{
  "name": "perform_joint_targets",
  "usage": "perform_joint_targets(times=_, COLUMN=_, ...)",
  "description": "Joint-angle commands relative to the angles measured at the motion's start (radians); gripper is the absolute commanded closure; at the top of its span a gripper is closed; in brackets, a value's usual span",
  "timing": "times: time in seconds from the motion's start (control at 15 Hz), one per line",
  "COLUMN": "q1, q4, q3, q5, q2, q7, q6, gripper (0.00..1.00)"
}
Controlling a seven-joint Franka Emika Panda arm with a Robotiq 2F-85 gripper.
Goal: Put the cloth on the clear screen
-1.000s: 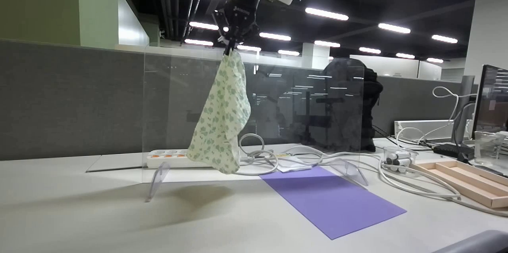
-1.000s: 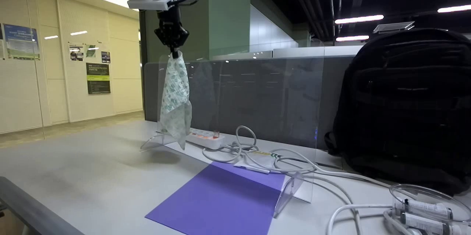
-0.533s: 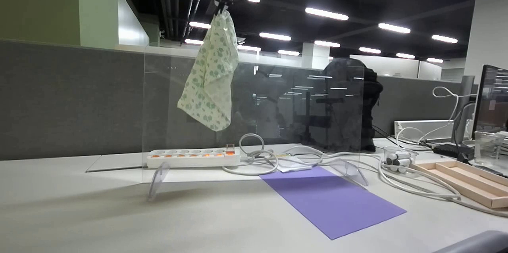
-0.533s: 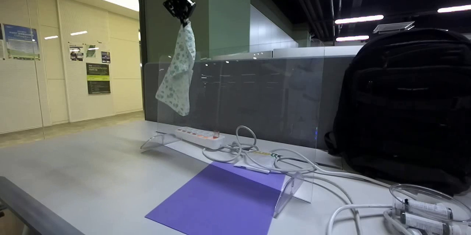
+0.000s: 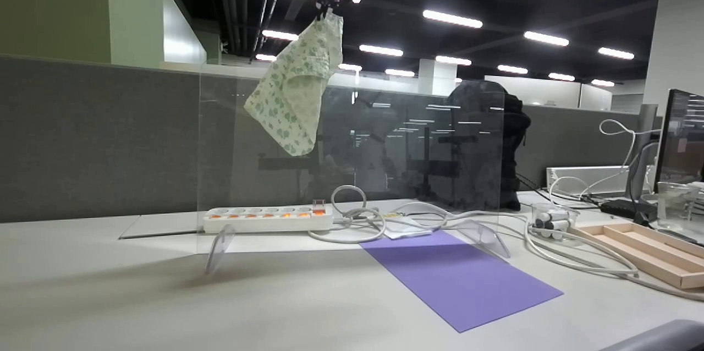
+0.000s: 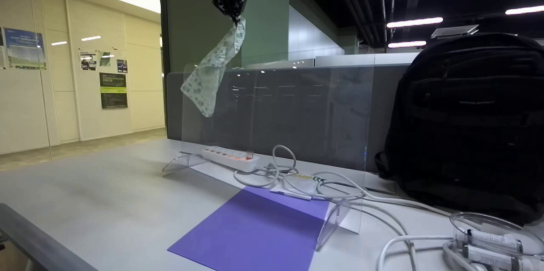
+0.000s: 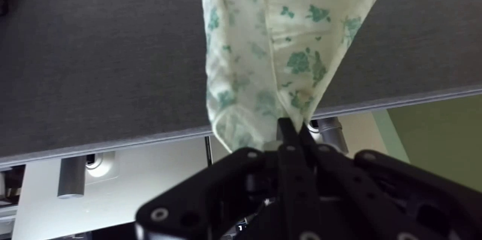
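Black two-fingered Robotiq gripper (image 7: pixel 295 124) pinches a gathered end of the cream cloth with green floral print (image 5: pixel 297 87), its fingers closed; the cloth hangs in the air, loose end slanting down to the left in both exterior views. I judge the carrying step in hand: the grip shows above the top edge of the clear rectangular screen (image 5: pixel 357 166), plastic or glass, standing upright, with nothing draped on it yet. Next, the cloth needs bringing over that edge and lowering before release.

From left: the screen's left edge is faint; whether the cloth touches the screen, or hangs in front or behind, I cannot tell; farther right, the screen darkens against the black backpack (image 5: pixel 512 120). The wrist view crops the cloth's far end, and I make out no screen there.
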Motion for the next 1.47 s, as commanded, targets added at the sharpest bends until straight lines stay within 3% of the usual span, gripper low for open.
perform_joint_targets(times=0.0, q1=-0.001, q4=0.053, q3=-0.036, q5=-0.086, q2=0.072, q7=0.135, q6=-0.001, gripper=1.0)
perform_joint_targets(times=0.53, q1=0.017, q4=0.097, q3=-0.114, q5=-0.137, q2=0.198, q7=0.266, q6=0.015, gripper=1.0)
perform_joint_targets(times=0.6, q1=0.019, q4=0.103, q3=-0.117, q5=-0.134, q2=0.206, q7=0.276, q6=0.016, gripper=0.73)
perform_joint_targets(times=0.73, q1=0.02, q4=0.112, q3=-0.12, q5=-0.124, q2=0.216, q7=0.283, q6=0.015, gripper=0.67)
perform_joint_targets(times=1.33, q1=0.083, q4=0.139, q3=-0.183, q5=-0.227, q2=0.209, q7=0.415, q6=0.015, gripper=0.05)
perform_joint_targets(times=1.4, q1=0.09, q4=0.142, q3=-0.189, q5=-0.24, q2=0.208, q7=0.428, q6=0.013, gripper=0.02)
